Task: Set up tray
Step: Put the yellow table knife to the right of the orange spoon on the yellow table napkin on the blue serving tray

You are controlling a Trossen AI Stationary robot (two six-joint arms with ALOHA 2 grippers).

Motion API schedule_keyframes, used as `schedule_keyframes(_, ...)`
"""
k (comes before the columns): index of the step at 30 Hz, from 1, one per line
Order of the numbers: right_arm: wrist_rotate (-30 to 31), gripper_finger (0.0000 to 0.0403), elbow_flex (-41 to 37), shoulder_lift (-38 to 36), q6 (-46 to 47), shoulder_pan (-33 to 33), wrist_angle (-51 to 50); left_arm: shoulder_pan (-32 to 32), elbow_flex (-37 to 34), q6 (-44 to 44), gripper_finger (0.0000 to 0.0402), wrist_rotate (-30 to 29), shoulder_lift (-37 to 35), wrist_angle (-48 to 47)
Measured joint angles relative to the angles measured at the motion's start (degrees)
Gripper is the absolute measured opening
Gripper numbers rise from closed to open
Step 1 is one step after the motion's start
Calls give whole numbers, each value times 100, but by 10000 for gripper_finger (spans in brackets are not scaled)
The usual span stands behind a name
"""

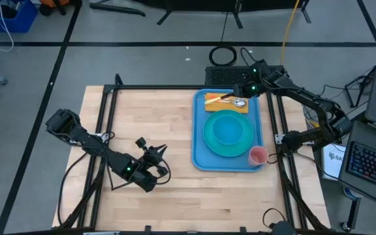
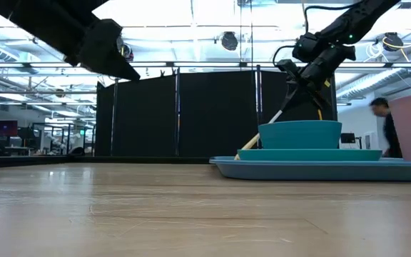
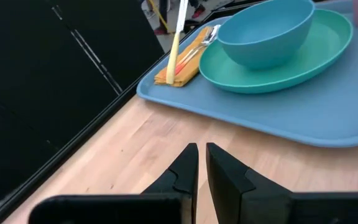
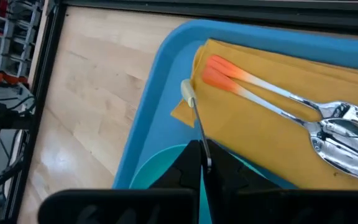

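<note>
tray point(image 1: 199, 134) sitting right of the surface's centre, already holding plate, bowl, napkin, spoon, fork, cup | right gripper point(image 4: 199, 163) fingers gripping a knife point(image 4: 193, 117), lowering over napkin – judged last item | left gripper point(image 3: 202, 163) idling, fingers nearly closed, empty

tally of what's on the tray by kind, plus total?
Napkin: 1
Plate: 1
Bowl: 1
Cup: 1
Utensils lying on the napkin: 2
Utensil held by the right gripper: 1
Total: 7, 6 on the tray, 1 held above it
</note>
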Motion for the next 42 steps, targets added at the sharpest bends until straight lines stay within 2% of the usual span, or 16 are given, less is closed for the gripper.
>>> schedule_keyframes(9,-57,0,-15,-5,99,-110,-113,70,-344,-474,37,-191,0,122)
schedule_keyframes(17,-326,0,-17,-136,236,-129,20,70,-345,-443,37,-206,0,197)
schedule_keyframes(26,-130,0,-32,-319,161,-266,-413,70,-345,-426,37,-204,0,222)
schedule_keyframes(36,-222,0,-568,-323,317,-368,-39,70,-345,-431,37,-202,0,231)
schedule_keyframes(42,-474,0,-729,-321,413,-571,-4,70,-345,-437,37,-198,0,231)
